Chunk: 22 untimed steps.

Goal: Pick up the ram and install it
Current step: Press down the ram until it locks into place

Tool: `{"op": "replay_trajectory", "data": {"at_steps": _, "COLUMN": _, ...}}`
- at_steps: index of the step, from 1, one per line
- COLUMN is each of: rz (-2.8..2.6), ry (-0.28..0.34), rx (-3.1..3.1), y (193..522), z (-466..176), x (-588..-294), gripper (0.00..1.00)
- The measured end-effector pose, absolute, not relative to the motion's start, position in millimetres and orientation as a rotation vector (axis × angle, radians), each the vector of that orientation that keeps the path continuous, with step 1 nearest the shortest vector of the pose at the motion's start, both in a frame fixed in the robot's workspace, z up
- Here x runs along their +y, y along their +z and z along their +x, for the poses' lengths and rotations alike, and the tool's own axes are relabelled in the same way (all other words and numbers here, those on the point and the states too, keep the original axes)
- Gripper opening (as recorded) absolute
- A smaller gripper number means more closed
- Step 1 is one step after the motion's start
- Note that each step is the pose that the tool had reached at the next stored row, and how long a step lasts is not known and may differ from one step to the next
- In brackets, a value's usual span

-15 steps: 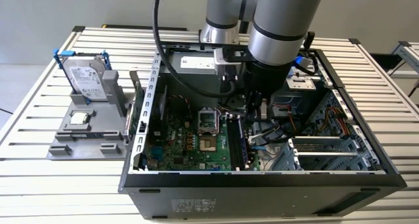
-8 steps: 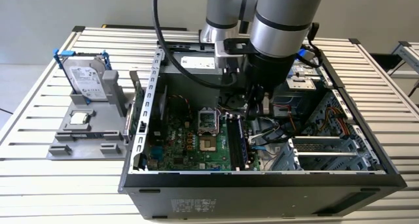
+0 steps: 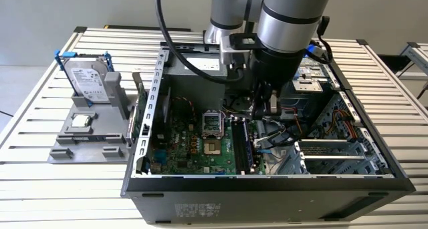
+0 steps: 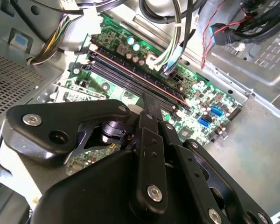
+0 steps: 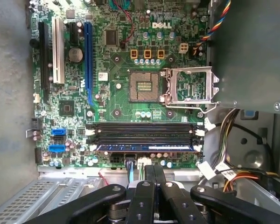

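reaching down into the open computer case (image 3: 267, 181), your gripper (image 3: 266, 108) is hanging over the motherboard (image 5: 107, 93), just above the bank of memory slots (image 5: 144, 135). the ram (image 5: 144, 147) is sitting in the slot nearest the gripper in the first wrist view — a blue-green stick lying level with the black slots beside it. your fingers (image 5: 151, 184) are pressed close together with nothing between them, and they are not touching the stick. in the exterior view you are also seeing the hard drive (image 3: 90, 78) standing upright in a grey fixture (image 3: 87, 139) on the desk (image 3: 40, 174) — well apart from the case, on the exterior view's left.
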<state>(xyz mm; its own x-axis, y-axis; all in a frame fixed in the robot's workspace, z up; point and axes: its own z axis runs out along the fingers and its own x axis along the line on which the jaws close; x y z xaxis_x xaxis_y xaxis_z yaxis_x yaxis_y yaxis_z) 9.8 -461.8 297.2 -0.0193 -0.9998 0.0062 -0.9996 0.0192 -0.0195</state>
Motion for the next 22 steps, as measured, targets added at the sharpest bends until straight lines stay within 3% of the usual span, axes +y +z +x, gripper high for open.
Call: {"op": "replay_trajectory", "data": {"at_steps": 22, "rz": -2.193, "ry": -0.029, "rx": 2.236, "y": 329.4, "z": 9.8, "x": -461.8, "gripper": 0.00}}
